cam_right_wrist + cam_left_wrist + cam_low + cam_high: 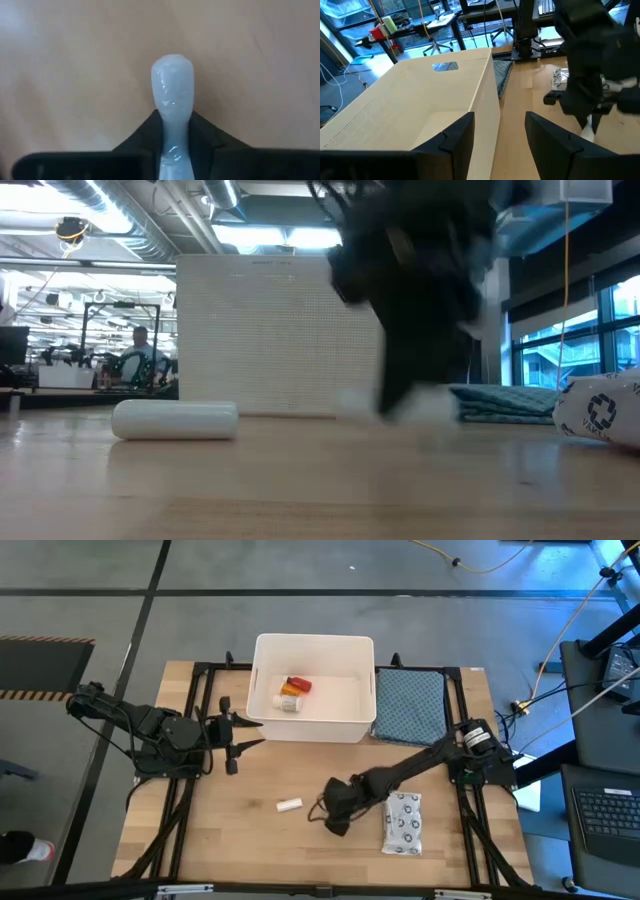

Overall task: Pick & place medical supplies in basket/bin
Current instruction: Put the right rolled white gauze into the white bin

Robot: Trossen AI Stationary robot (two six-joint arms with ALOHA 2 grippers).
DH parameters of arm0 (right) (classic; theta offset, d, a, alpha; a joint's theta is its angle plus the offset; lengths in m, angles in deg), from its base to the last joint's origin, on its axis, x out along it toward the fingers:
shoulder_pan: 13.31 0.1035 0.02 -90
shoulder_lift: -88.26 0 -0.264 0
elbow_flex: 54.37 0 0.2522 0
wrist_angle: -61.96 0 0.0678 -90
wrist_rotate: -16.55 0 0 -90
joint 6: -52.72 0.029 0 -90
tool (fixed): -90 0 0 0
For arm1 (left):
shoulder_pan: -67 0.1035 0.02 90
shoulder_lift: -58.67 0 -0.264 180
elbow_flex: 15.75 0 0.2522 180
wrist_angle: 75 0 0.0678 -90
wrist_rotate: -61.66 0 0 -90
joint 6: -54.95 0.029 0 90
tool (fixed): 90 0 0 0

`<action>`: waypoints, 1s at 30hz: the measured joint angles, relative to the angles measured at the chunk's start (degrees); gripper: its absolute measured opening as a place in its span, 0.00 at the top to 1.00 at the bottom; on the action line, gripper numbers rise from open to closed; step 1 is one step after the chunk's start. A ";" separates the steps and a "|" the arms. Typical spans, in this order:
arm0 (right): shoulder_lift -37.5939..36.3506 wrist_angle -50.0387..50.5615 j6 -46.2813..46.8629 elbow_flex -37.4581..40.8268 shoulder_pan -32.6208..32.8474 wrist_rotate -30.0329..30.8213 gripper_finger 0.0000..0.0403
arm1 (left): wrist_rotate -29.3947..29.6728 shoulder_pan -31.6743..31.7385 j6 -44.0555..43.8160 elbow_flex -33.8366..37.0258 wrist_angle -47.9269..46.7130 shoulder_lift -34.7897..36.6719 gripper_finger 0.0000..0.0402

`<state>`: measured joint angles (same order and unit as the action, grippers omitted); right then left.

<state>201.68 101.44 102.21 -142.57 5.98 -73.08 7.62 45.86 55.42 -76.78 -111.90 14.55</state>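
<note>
The white tub sits at the counter's far edge, a red bottle inside. My right fingers, near the front edge, clamp a pale, glossy white cylinder; my right wrist view shows it best. My left fingers stand apart beside the tub.

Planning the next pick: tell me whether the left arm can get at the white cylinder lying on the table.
Probably yes. The left gripper is open beside the white tub, and bare table lies between it and the white cylinder. The right gripper, shut on a small white item, works close by.
</note>
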 joint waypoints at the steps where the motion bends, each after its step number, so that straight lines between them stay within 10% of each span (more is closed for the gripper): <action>1: -0.87 0.18 -2.35 -1.06 -0.85 -0.51 0.87 | 0.00 0.00 0.52 0.00 0.00 0.00 0.58; 20: -10.53 2.38 -44.77 -36.77 -26.97 5.78 0.86 | 0.68 -0.94 0.65 -0.04 0.80 7.16 0.58; 30: -2.80 -0.05 -51.02 -36.88 -39.58 -8.59 0.86 | 5.70 -0.87 0.71 -0.04 1.07 10.36 0.58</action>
<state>198.88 101.39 51.18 -179.46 -33.60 -81.67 13.32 44.98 56.14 -76.82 -110.82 24.91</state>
